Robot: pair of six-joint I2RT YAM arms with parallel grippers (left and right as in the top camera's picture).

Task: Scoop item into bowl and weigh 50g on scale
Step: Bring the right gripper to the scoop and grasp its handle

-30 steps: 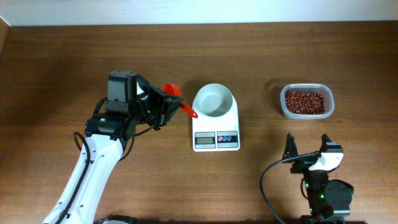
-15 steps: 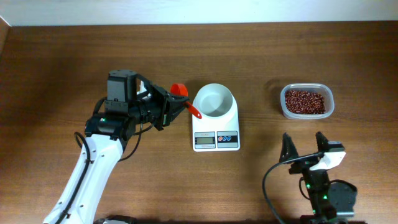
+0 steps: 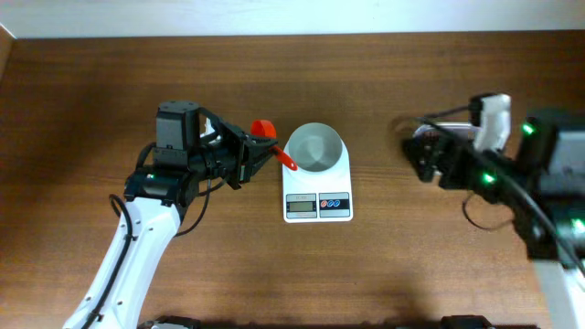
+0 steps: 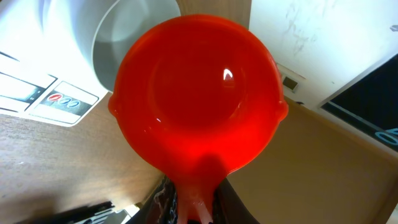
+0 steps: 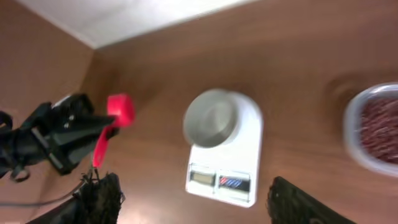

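The white bowl (image 3: 317,127) stands empty on the white scale (image 3: 317,206) at the table's middle. My left gripper (image 3: 247,157) is shut on the handle of a red scoop (image 3: 264,130), whose empty cup is just left of the bowl. In the left wrist view the scoop (image 4: 196,93) fills the frame in front of the bowl (image 4: 68,31) and scale (image 4: 37,93). My right gripper (image 3: 430,155) is open and empty, hovering right of the scale. The right wrist view shows the bowl (image 5: 189,118), scale (image 5: 221,180) and, at the right edge, the reddish-brown beans (image 5: 380,121).
A clear plastic tub (image 5: 354,134) holds the beans on the right side of the table; my right arm (image 3: 512,174) hides it in the overhead view. A white wall runs along the table's far edge.
My right arm has swung from the table's front edge up over the tub on the right. My left gripper has brought the scoop slightly closer to the bowl.
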